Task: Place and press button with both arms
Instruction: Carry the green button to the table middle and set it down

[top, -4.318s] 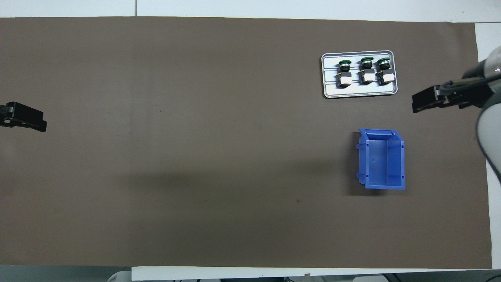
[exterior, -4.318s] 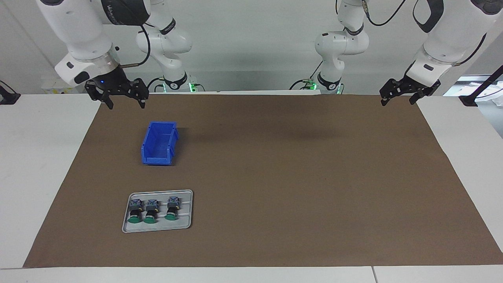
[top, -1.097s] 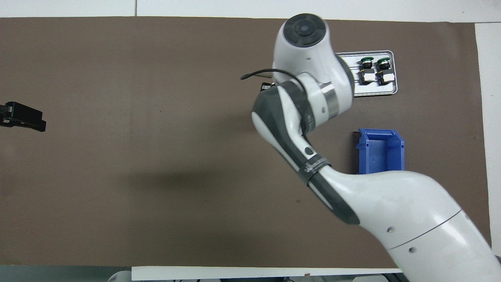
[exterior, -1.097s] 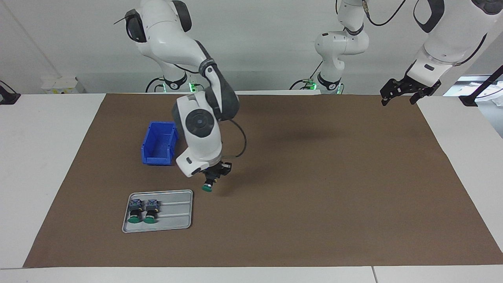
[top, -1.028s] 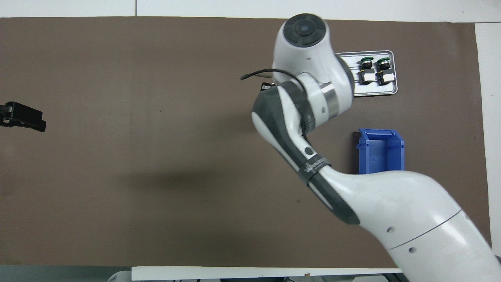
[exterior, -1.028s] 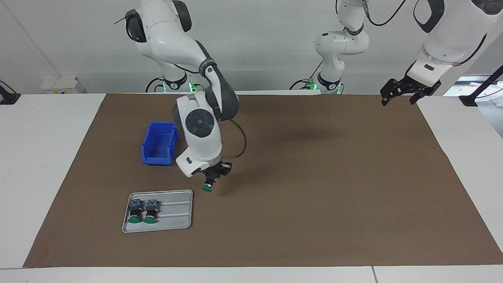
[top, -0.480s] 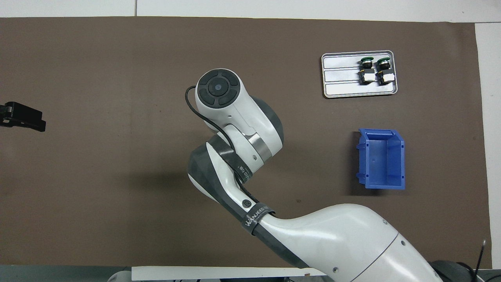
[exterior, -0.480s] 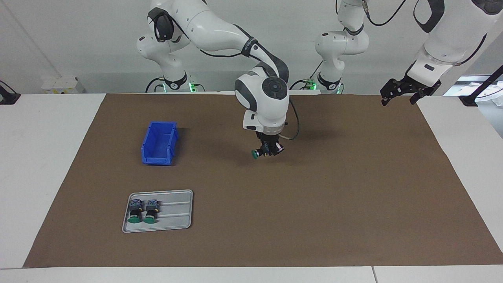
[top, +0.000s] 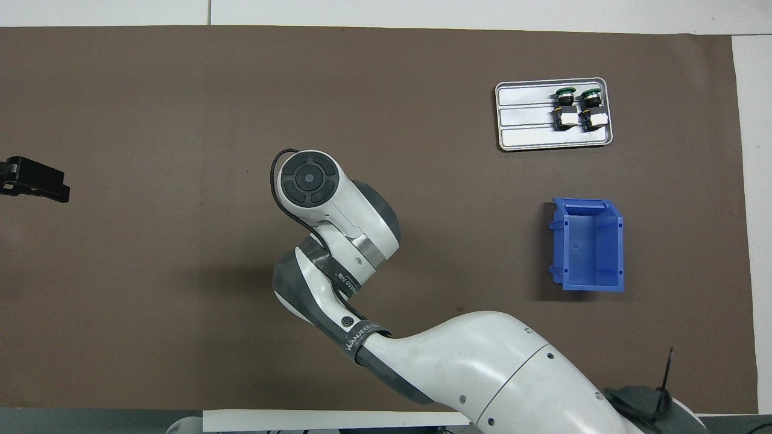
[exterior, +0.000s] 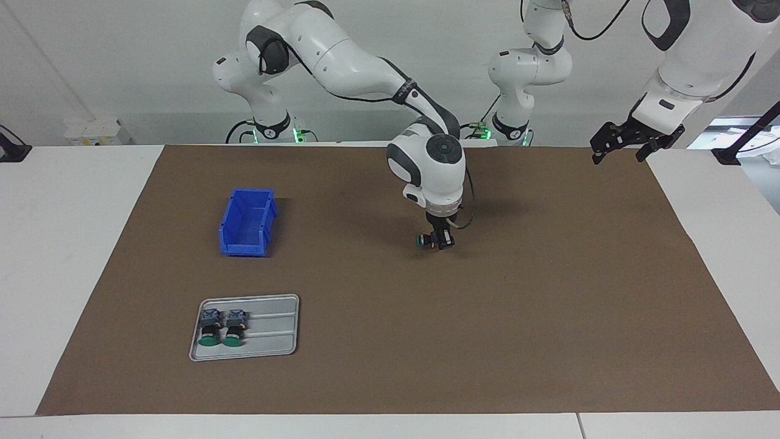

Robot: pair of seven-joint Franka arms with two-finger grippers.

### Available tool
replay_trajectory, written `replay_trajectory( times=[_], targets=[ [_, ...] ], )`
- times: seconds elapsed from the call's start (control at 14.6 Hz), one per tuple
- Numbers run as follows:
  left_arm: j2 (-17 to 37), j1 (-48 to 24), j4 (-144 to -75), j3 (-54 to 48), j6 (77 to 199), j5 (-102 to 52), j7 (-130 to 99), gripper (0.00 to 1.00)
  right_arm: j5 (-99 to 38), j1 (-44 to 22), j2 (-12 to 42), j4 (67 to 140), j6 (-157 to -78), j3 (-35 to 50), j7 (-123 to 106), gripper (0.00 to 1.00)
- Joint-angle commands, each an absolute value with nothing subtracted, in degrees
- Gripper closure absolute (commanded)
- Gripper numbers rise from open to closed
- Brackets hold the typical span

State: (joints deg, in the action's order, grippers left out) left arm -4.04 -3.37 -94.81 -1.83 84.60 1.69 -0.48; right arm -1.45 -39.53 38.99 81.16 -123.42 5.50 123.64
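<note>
My right gripper [exterior: 440,240] is shut on one button [exterior: 423,241], held on its side with the green cap toward the right arm's end. It hangs low over the middle of the brown mat [exterior: 487,317]; whether it touches the mat I cannot tell. In the overhead view the right arm's wrist [top: 307,181] hides the gripper and this button. Two more buttons [exterior: 211,326] [exterior: 234,325] lie on the grey tray [exterior: 274,332], also seen in the overhead view [top: 566,108] [top: 591,108]. My left gripper [exterior: 616,155] waits open and empty over the middle of the mat's edge at its own end, and shows in the overhead view [top: 36,179].
An empty blue bin [exterior: 247,221] stands on the mat, nearer to the robots than the tray, toward the right arm's end; it also shows in the overhead view [top: 588,244]. The tray [top: 525,117] has bare slots beside the two buttons.
My right gripper took one button off the tray, carried it toward the mat's middle, and in the last half second moved a bit toward the left arm's end and lower. The left arm has not moved.
</note>
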Motion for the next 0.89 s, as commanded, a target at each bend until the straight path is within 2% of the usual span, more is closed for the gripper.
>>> replay_trajectory(
  times=[0.0,0.07,0.14,0.21,0.27,0.34,0.55,0.82],
  targets=[
    [-5.62,-3.34,-96.5,-1.67,85.34,2.64,-0.26,0.0,-2.46,-39.73,38.93,82.96,-125.94,5.54,125.33,0.94],
    [-5.62,-3.34,-96.5,-1.67,85.34,2.64,-0.35,0.0,-2.46,-39.9,38.94,83.14,-126.12,5.54,125.33,0.92],
    [-5.62,-3.25,-96.5,-1.67,85.34,2.64,-0.44,0.0,-2.37,-39.9,38.94,83.41,-126.12,5.54,125.25,0.81],
    [-5.62,-3.25,-96.5,-1.67,85.34,2.64,-0.44,0.0,-2.03,-40.08,38.94,84.02,-126.38,5.54,124.72,0.6],
    [-5.62,-3.25,-96.5,-1.67,85.34,2.64,-0.53,0.0,-1.76,-40.34,38.85,84.28,-127.34,5.54,124.54,0.24],
    [-5.62,-3.25,-96.5,-1.67,85.34,2.55,-0.61,0.0,-1.32,-41.21,38.67,84.03,-127.44,5.54,124.45,0.0],
    [-5.62,-3.34,-96.5,-1.67,85.17,2.64,-0.79,0.0,0.0,-38.95,36.49,82.62,-124.47,5.54,121.4,0.0],
    [-5.62,-3.34,-96.5,-1.67,85.08,2.64,-1.49,0.0,0.0,-32.01,28.59,83.32,-116.3,5.54,108.93,0.0]
  ],
)
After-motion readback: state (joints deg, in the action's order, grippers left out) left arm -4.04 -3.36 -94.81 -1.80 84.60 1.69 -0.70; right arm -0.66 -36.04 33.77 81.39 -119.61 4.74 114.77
